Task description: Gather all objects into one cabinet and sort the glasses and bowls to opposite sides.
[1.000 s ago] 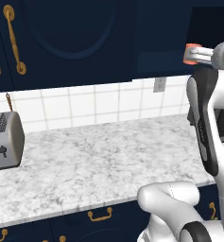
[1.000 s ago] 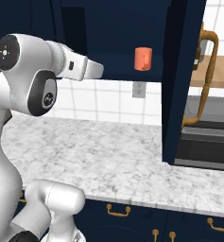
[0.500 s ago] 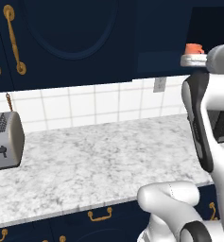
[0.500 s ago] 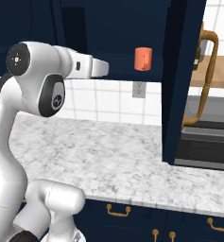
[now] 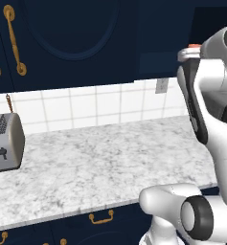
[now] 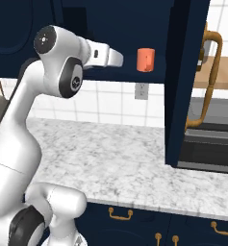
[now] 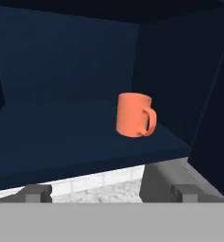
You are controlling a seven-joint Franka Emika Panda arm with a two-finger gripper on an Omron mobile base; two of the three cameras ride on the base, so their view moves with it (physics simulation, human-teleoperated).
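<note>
Cup: I see the orange-coral cup [image 7: 134, 121] upright on the open cabinet [image 7: 61, 142] shelf, toward its right wall.
Gripper: my gripper [image 7: 111, 193] is empty, jaws spread wide, short of the cup.
Cut off: fingertips [image 7: 37, 193] barely poke up.
Hidden: from the left base, my arm covers most of the cup.

The dark navy cabinet shelf [image 7: 61, 137] carries one orange-coral cup [image 7: 134, 115], which has a handle on its side. The cup stands upright toward the shelf's right end, near the side wall; in the right base view the same cup [image 6: 145, 59] sits back from the shelf's front edge. Below, the marbled white worktop [image 5: 110, 162] carries a silver toaster [image 5: 5, 142] at its left end, against the tiled wall.
</note>
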